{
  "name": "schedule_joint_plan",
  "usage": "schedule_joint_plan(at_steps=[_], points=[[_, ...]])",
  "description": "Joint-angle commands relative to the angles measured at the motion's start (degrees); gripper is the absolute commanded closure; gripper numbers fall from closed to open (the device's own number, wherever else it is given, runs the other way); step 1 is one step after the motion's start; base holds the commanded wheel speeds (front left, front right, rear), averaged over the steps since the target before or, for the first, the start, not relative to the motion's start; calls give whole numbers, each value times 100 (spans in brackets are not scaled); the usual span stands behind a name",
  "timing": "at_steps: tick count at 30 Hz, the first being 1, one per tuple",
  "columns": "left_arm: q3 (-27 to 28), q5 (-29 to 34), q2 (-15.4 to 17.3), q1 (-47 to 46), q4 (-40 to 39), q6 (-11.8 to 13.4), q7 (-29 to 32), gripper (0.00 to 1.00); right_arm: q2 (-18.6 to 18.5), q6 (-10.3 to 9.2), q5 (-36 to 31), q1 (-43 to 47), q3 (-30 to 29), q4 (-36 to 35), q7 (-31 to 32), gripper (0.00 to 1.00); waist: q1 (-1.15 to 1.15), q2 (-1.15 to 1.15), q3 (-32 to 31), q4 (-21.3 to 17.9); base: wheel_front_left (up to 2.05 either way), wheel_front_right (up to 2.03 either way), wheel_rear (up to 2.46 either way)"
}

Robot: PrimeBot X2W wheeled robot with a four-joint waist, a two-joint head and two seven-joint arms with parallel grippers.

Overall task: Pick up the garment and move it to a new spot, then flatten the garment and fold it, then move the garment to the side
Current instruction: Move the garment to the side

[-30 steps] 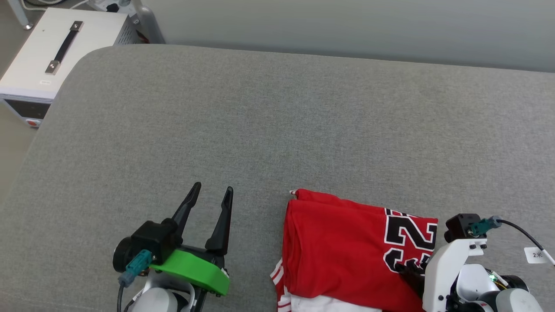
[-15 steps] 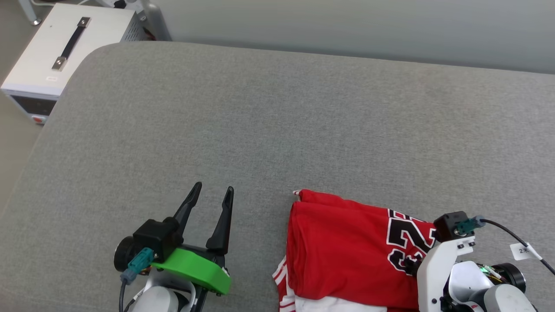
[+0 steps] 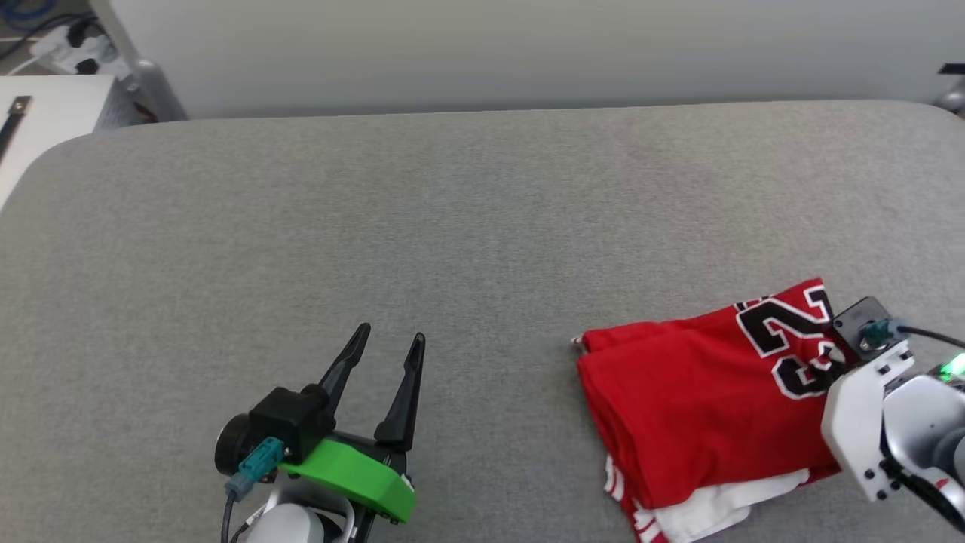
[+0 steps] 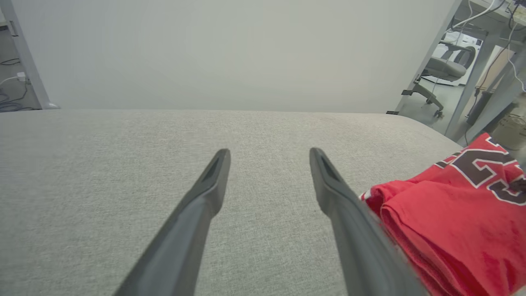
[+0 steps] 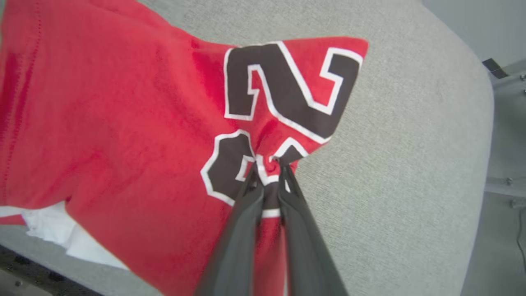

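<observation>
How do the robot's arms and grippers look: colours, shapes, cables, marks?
The left gripper has two long, dark, tapering fingers on a black block, with a bright green plate and a teal plug on a dark cable. The right gripper has the same dark fingers; its arm carries a white bracket, a black box with its own teal plug and black cable, and a small green light.
</observation>
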Motion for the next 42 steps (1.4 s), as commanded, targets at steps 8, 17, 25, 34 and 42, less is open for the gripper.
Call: schedule_joint_plan(at_steps=[8,17,25,34,42], points=[[-257,120,279,-864,-360,-33,-34,0,-1126,-4,96,-1231,-11,491,-702,100,0,0,1291,-1293,0,0,0],[-422,254,752,-1653,-855,-33,-34,0,-916,-4,-410,-2057,-734,1823,-1709,100,0,0,2319,-1627,0,0,0],[-469,301,1074,-2049,-1481,-26,184,0,-809,-4,-789,-2665,-1309,3162,-2555,100,0,0,2833,-1588,0,0,0],[-478,327,1155,-2067,-1991,68,402,0,-636,-4,-1159,-3326,-1621,4243,-3188,100,0,0,3014,-1441,0,0,0],[-484,257,1095,-2007,-1872,125,279,0,-515,-4,-1474,-3582,-1786,4730,-3421,0,0,0,2724,-1290,0,0,0]])
